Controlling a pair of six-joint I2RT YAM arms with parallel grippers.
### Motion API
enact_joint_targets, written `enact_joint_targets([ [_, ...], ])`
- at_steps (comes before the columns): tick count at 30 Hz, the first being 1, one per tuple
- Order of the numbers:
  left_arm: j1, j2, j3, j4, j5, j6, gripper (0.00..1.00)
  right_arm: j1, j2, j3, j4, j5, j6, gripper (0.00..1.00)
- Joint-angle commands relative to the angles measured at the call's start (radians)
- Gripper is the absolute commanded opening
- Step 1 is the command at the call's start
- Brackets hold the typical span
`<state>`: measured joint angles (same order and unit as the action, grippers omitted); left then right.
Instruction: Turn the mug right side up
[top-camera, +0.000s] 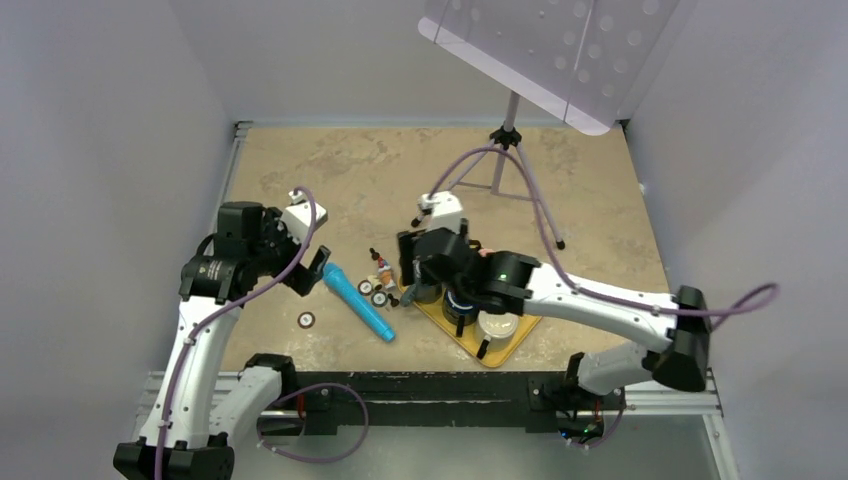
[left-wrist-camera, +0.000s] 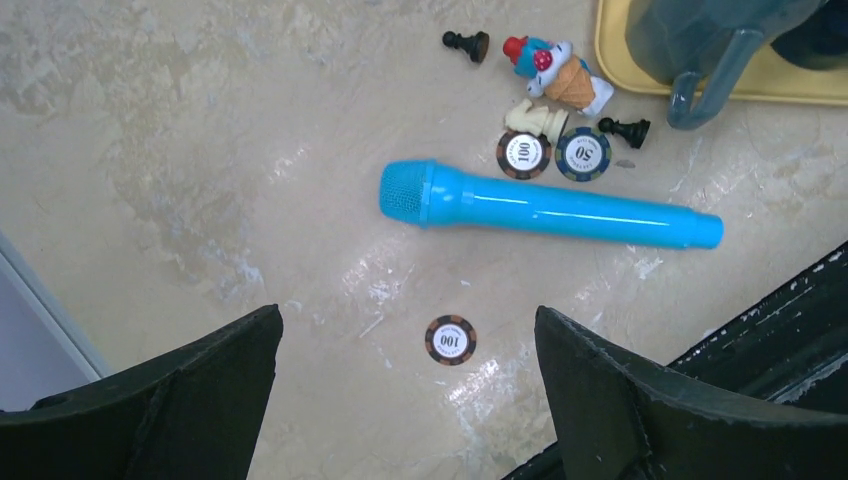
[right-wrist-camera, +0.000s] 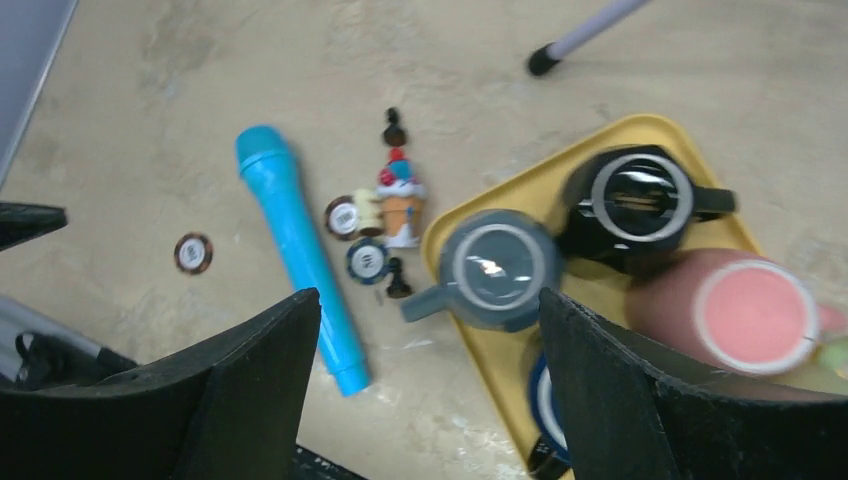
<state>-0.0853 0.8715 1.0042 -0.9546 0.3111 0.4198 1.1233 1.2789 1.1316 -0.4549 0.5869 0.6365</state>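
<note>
The right gripper (right-wrist-camera: 425, 312) hangs with jaws spread wide and empty above a grey-blue ceramic mug (right-wrist-camera: 498, 268). The mug sits base-up at the left end of a yellow plastic tray (right-wrist-camera: 640, 124), and the gripper seems lined up for a grasp. A black mug (right-wrist-camera: 640, 200) and a pink mug (right-wrist-camera: 750, 312) crowd the grey-blue one's right side. The left gripper (left-wrist-camera: 408, 320), also released, hovers farther left over a blue toy microphone (left-wrist-camera: 550, 208), probably to keep clear.

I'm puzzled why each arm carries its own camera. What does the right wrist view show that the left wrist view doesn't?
Only the right wrist view shows the black mug, the pink mug and a tripod foot. Only the left wrist view makes chip numbers readable, like the 50 chip. Both show the microphone, the toy cone, the gray mug and the tray.
</note>
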Motion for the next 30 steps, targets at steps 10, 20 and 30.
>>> enact_joint_targets([
  [10, 0.007, -0.042, -0.027, -0.015, -0.127, 0.006, 1.0, 0.306, 0.372, 0.185, -0.079, -0.312, -1.04, 0.91],
  [20, 0.007, -0.05, -0.049, 0.023, -0.167, -0.006, 1.0, 0.183, 0.475, 0.266, -0.259, -0.379, -1.417, 0.92],
  [30, 0.007, -0.049, -0.057, 0.027, -0.139, -0.003, 1.0, 0.103, 0.608, 0.357, -0.326, -0.343, -1.49, 0.89],
])
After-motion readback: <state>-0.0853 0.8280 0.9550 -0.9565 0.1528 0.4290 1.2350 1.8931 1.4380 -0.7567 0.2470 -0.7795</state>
